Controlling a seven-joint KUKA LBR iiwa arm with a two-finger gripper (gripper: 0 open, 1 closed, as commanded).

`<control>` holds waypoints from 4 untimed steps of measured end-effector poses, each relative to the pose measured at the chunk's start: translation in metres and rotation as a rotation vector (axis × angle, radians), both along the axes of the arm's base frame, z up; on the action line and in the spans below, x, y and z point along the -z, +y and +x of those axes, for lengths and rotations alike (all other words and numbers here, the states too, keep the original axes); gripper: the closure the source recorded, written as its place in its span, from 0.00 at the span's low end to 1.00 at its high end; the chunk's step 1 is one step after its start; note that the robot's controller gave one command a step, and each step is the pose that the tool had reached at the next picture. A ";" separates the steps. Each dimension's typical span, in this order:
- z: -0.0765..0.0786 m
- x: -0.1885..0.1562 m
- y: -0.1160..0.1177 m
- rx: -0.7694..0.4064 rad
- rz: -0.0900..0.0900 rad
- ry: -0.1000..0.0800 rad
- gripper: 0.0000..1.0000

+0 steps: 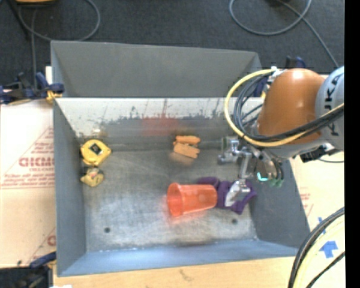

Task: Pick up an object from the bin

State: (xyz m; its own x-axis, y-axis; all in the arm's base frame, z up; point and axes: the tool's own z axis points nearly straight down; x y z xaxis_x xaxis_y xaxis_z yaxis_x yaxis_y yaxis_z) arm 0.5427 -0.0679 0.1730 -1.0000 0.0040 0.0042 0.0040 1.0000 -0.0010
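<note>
Gripper (pixel 242 189) low over a purple object (pixel 219 188) at right front of the bin (pixel 72 185); whether it grips cannot be told. An orange cup (pixel 191 200), lying on its side, touches the purple object. Tan piece (pixel 186 147) behind; yellow items (pixel 95 152) well apart, at left.

Light falls evenly from above on the grey bin (pixel 69 191), moderately bright. A pale band of glare runs along the top of its far wall, with 1 faint reddish reflection near the middle; the wall below that band is a duller grey. The left and right walls lie in shade, darkest under the arm. The orange cover (pixel 291 101) on the wrist carries a soft sheen on top. The orange cup (pixel 192 198) throws only a thin shadow.
</note>
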 end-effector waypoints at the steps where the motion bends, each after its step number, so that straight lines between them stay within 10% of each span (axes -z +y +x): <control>1: 0.002 -0.004 0.000 -0.002 -0.001 -0.008 0.00; 2: 0.003 0.094 0.020 0.029 -0.004 -0.008 1.00; 4: -0.003 0.072 0.017 0.091 0.001 -0.005 1.00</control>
State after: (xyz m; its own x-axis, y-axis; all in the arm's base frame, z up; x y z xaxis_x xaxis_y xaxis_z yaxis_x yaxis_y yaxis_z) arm 0.5396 -0.0506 0.1008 -0.9955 0.0944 -0.0008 0.0944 0.9955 0.0005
